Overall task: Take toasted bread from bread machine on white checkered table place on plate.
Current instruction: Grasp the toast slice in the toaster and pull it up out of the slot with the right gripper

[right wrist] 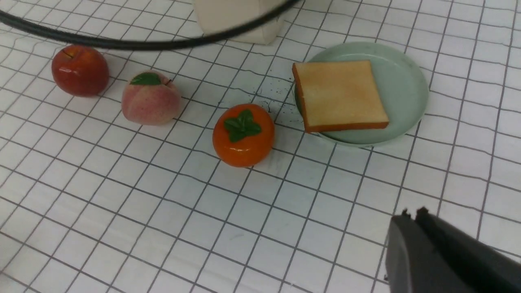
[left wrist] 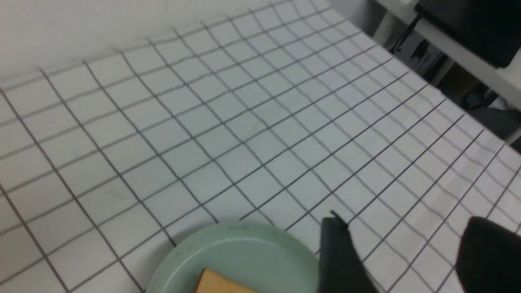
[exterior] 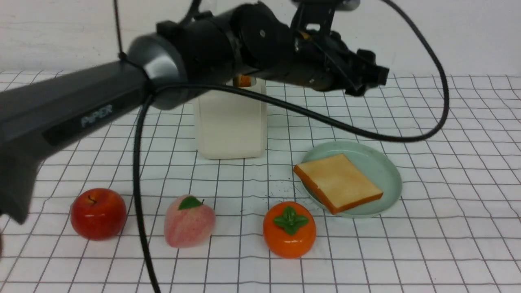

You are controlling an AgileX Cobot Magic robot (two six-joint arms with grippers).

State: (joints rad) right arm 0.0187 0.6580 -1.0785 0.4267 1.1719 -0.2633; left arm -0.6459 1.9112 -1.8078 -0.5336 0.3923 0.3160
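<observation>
One readable mark only: "PiPER", pale grey letters on a darker inset panel on the left arm (exterior: pixel 73 101). It sits near left in the front view and runs along the arm link, rising toward the right. The print is a bit soft but legible. Both wrist views show no readable text.

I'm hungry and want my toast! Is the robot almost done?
About halfway. One toasted slice already lies on the plate. Nothing is in hand: the left end effector is open and empty. A second slice pokes from the bread machine, not yet taken.
</observation>
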